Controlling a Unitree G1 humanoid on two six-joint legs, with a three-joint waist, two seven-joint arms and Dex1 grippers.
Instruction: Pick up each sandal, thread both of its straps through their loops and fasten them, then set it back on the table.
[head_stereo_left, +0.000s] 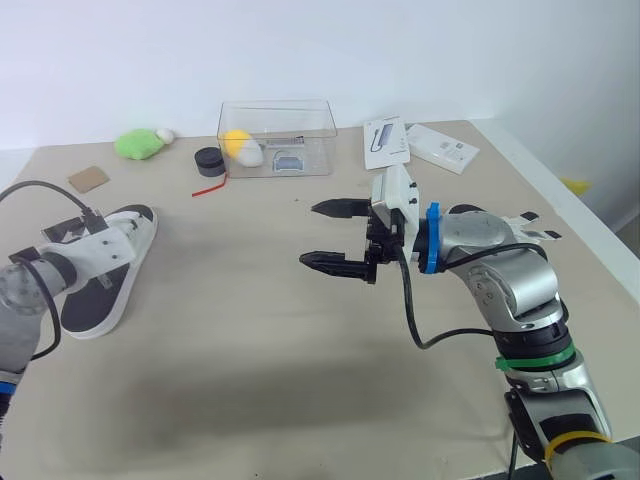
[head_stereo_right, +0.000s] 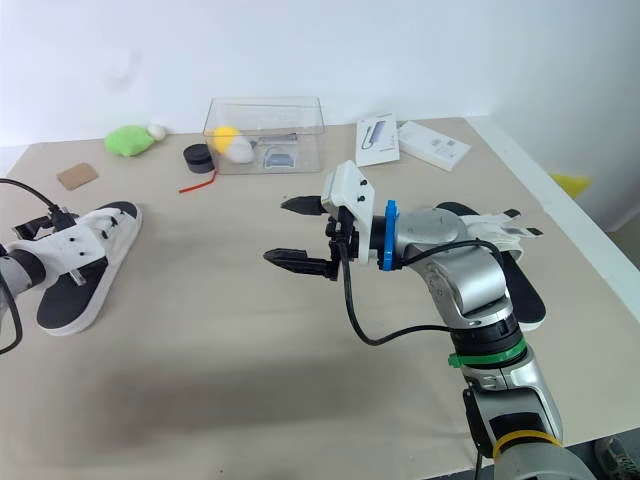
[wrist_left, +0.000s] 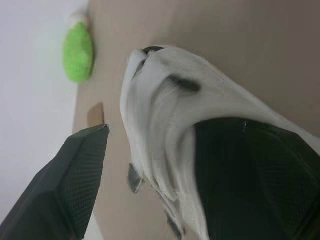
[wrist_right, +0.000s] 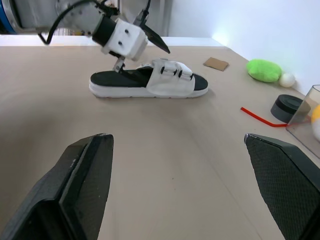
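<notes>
Sandal (wrist_right: 150, 84) has broad white straps, flat black footbed, thick white sole

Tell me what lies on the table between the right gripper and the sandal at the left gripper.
Nothing: in the right wrist view the table is bare from the right gripper to the sandal.

The right arm (head_stereo_left: 505, 285) is rounded silver-grey metal, ringed by a blue collar (head_stereo_left: 431, 238) at the wrist and by a green band (head_stereo_left: 535, 358) and a yellow band (head_stereo_left: 578, 440) lower down, with a black cable (head_stereo_left: 410, 315) looping alongside. The right gripper (head_stereo_left: 309, 234) has a white boxy housing (head_stereo_left: 392, 195) and 2 black tapered fingers with cross-hatched pads (wrist_right: 85, 180). The left gripper (wrist_right: 143, 59) looks alike, its grey left arm (head_stereo_left: 22, 290) carrying a thin black lead (head_stereo_left: 45, 186).
</notes>
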